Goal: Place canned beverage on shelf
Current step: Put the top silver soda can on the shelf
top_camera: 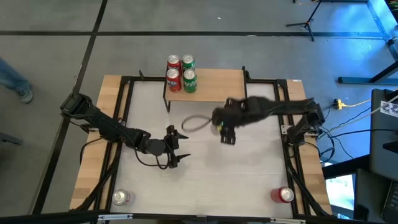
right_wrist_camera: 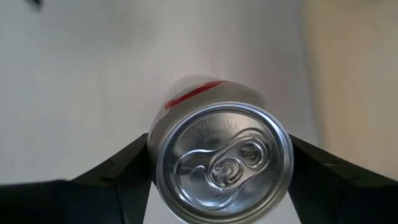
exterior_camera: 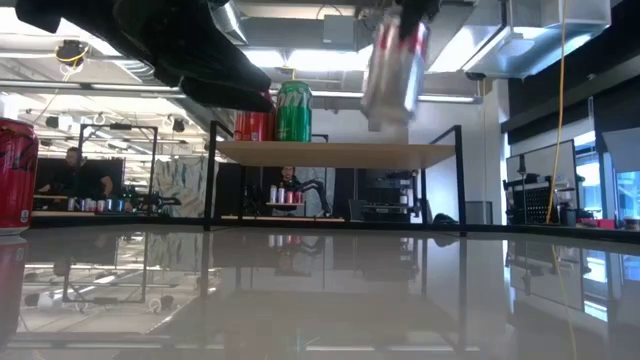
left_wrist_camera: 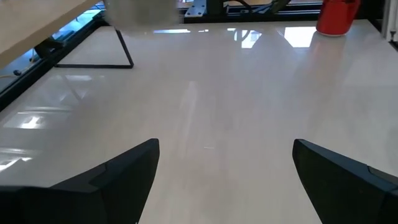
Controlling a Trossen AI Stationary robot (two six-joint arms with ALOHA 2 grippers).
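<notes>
Transfer step: right claw (right_wrist_camera: 217, 171) grips a can (right_wrist_camera: 221, 162), carried mid-frame above the worktop (top_camera: 249, 168). Next: set it on the shelf (top_camera: 217, 87), upper centre. Left claw (top_camera: 177, 149) idle, open.

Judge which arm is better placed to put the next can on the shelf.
Right. The right gripper is shut on a can, raised above the table near the shelf. The left gripper is open and holds nothing, farther from the shelf.
</notes>
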